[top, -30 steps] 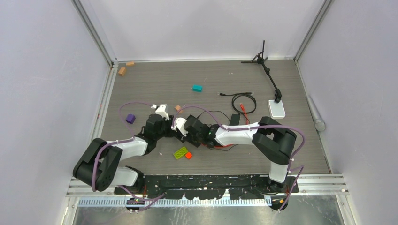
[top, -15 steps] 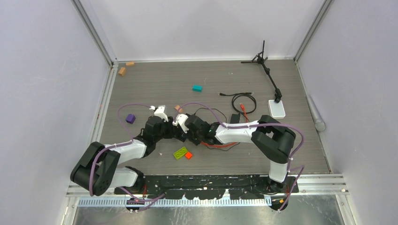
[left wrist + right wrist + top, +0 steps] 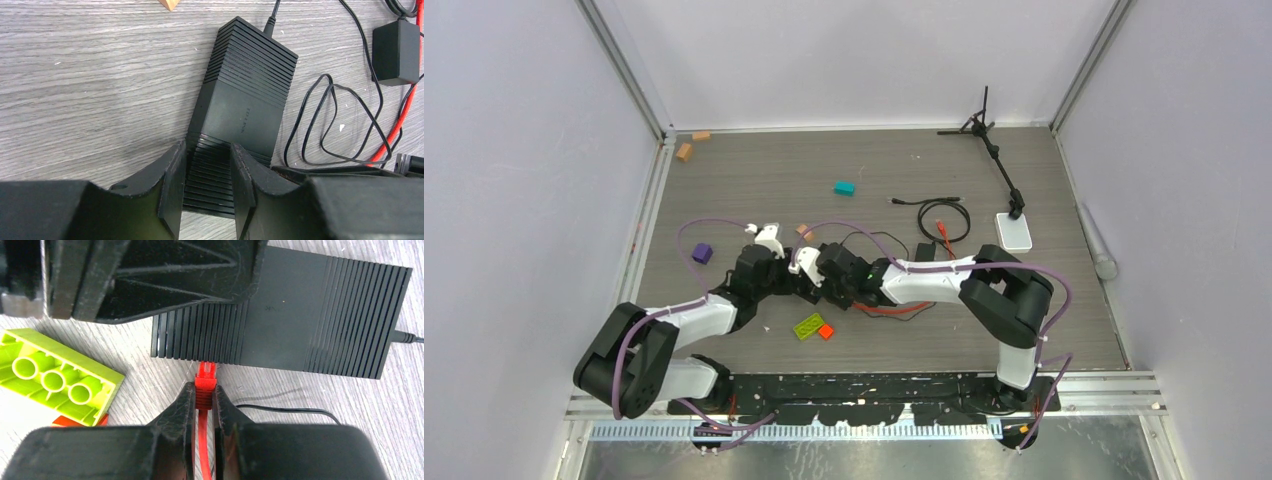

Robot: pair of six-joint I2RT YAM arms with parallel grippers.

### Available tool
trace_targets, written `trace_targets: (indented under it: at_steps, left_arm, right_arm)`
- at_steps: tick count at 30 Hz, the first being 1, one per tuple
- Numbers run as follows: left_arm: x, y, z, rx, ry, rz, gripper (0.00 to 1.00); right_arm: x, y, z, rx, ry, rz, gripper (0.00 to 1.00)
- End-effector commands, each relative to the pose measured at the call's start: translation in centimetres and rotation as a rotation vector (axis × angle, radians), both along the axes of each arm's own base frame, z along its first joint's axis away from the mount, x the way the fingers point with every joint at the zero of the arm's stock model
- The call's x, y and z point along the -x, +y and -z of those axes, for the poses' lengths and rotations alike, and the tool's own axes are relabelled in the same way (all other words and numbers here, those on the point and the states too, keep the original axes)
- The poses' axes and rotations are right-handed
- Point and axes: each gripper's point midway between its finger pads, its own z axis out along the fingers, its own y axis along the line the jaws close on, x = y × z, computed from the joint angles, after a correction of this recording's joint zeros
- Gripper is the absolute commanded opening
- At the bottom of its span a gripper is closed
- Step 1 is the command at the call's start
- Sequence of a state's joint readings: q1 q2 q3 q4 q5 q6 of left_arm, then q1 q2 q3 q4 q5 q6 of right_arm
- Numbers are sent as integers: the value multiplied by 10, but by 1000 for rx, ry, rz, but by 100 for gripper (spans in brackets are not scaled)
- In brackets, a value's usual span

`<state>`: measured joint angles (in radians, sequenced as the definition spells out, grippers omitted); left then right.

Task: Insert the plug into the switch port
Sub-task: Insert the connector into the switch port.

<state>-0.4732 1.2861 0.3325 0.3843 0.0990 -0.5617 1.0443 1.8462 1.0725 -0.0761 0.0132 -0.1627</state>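
Observation:
The switch [image 3: 245, 95] is a flat black ribbed box lying on the table. My left gripper [image 3: 206, 167] reaches over its near ribbed end. The jaws stand partly apart and grip that end. My right gripper [image 3: 202, 392] is shut on the plug [image 3: 206, 380], the red connector of the red-orange cable [image 3: 894, 311]. The plug's clear tip meets the switch's long side face [image 3: 280, 310]; the switch port itself is hidden. In the top view both grippers [image 3: 792, 283] [image 3: 822, 285] meet over the switch.
A lime brick [image 3: 55, 375] and a small red brick [image 3: 826, 332] lie just left of the plug. A black power brick [image 3: 396, 52] with looping thin wire [image 3: 345, 125] lies beyond the switch. Teal [image 3: 844, 187], purple [image 3: 702, 253] and tan [image 3: 684, 151] blocks are scattered farther off.
My right gripper has stayed in place with the plug. The left arm has barely moved.

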Motion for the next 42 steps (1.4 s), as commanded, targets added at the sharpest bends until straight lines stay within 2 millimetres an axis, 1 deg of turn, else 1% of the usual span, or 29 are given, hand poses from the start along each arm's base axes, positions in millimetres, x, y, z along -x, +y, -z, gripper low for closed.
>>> trace_targets:
  at_steps: [1,3,5,9,11,14,16,17,20,25,30,31,36,38,39,42]
  left_arm:
    - [63,-46,6,120,171,286,37]
    - [64,-46,6,120,169,287,37]
    - [64,-47,5,124,167,289,37]
    - [67,-44,4,119,169,284,37]
    - [64,-37,2,93,152,251,38]
    - [52,-18,-1,18,126,153,38]
    - [41,-2,-6,-24,111,66,44]
    - [37,2,-9,-21,102,33,47]
    - [24,10,-18,-17,82,-18,50]
    - [8,19,-25,-44,74,-45,56]
    - [-2,30,-30,-52,58,-84,57]
    - [-4,32,-30,-51,56,-90,58]
    - [-9,29,-26,-54,66,-67,58]
    - [-11,27,-24,-54,69,-57,58]
    - [-12,26,-23,-53,70,-53,58]
    - [-14,23,-22,-46,70,-39,58]
  right_arm:
    - [-12,99,-114,-421,-196,-138,0]
    - [-12,99,-112,-417,-198,-132,0]
    - [-17,96,-111,-417,-212,-106,0]
    - [-31,84,-99,-388,-206,-46,0]
    - [-30,80,-92,-377,-189,-43,1]
    - [-21,76,-81,-345,-147,-78,0]
    - [-14,73,-71,-307,-114,-114,0]
    - [-12,72,-67,-291,-107,-126,0]
    - [-11,68,-56,-231,-106,-156,0]
    - [-18,62,-42,-174,-121,-154,1]
    - [-17,51,-30,-139,-104,-144,13]
    - [-15,49,-27,-128,-93,-146,17]
    - [-13,38,-17,-96,-58,-144,32]
    - [-14,37,-17,-96,-54,-140,35]
    - [-13,32,-14,-80,-41,-140,36]
    - [-13,28,-12,-73,-3,-138,36]
